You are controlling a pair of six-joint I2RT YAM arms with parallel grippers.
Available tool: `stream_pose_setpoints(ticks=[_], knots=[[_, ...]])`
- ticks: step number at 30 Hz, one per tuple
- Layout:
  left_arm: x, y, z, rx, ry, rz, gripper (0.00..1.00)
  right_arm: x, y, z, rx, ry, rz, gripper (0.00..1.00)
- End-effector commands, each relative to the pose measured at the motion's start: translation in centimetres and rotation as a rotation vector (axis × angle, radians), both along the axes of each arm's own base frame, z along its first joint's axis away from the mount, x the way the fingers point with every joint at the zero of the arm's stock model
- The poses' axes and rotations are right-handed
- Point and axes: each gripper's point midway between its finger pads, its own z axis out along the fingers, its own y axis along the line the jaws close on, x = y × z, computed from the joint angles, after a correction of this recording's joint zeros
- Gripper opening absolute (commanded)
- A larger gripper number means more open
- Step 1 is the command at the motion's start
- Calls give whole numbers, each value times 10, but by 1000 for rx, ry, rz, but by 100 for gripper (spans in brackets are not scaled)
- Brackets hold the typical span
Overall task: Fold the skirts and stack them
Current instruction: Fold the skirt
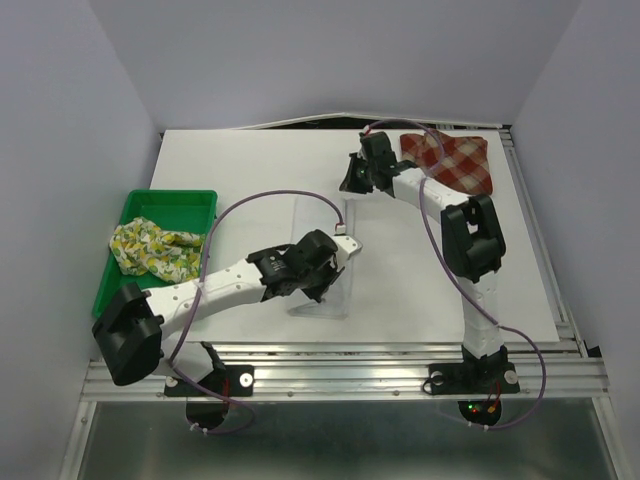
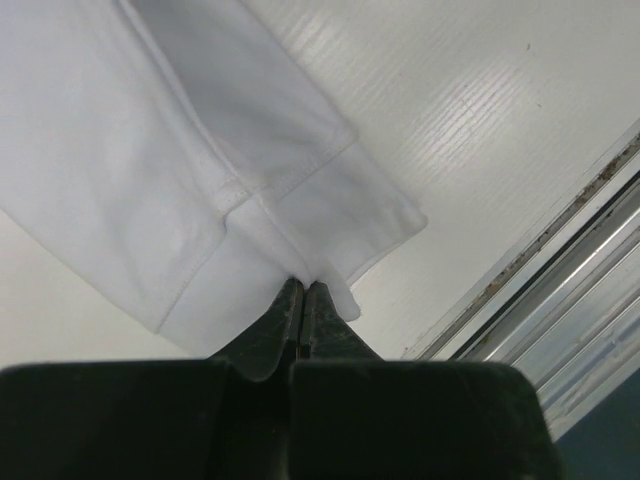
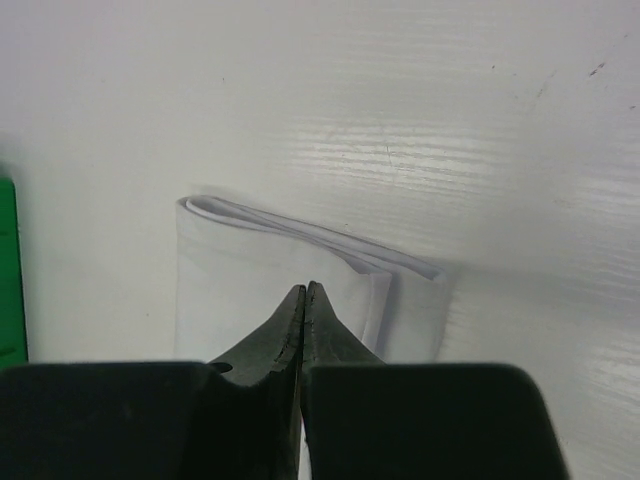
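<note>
The plain white skirt (image 1: 318, 225) lies as a long folded strip in the middle of the table. My left gripper (image 1: 345, 250) is shut on its edge; in the left wrist view the cloth (image 2: 150, 150) bunches at the closed tips of that gripper (image 2: 303, 285). My right gripper (image 1: 350, 182) is shut near the strip's far end; in the right wrist view it (image 3: 305, 288) hangs over the folded cloth (image 3: 250, 280) with nothing visibly pinched. The red-and-cream plaid skirt (image 1: 450, 160) lies at the far right. The fruit-print skirt (image 1: 155, 248) lies crumpled in the tray.
The green plastic tray (image 1: 170, 200) stands at the left edge of the table and shows at the left edge of the right wrist view (image 3: 8, 270). A metal rail (image 2: 560, 240) runs along the table's near edge. Grey walls enclose the table.
</note>
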Motion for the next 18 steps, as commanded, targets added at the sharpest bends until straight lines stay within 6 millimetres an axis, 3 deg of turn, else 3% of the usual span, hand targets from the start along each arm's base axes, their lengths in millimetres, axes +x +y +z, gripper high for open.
stream_pose_setpoints(ticks=[1, 3, 5, 7, 11, 18], knots=[[-3, 0, 10, -17, -28, -21, 0, 13, 1, 65, 30, -154, -12, 1], [-3, 0, 7, -5, -21, -21, 0, 11, 1, 60, 20, -145, -4, 3], [-2, 0, 4, -2, -18, -20, 0, 7, 0, 45, 3, -112, 5, 22], [-2, -1, 2, 2, -15, -22, 0, 4, -2, 33, -13, -81, 5, 29], [-1, -1, -3, 13, -10, -23, 0, 1, -4, 1, -44, -12, 4, 30], [-1, -2, -7, 23, -4, -24, 0, 2, -4, -15, -55, 27, -8, 32]])
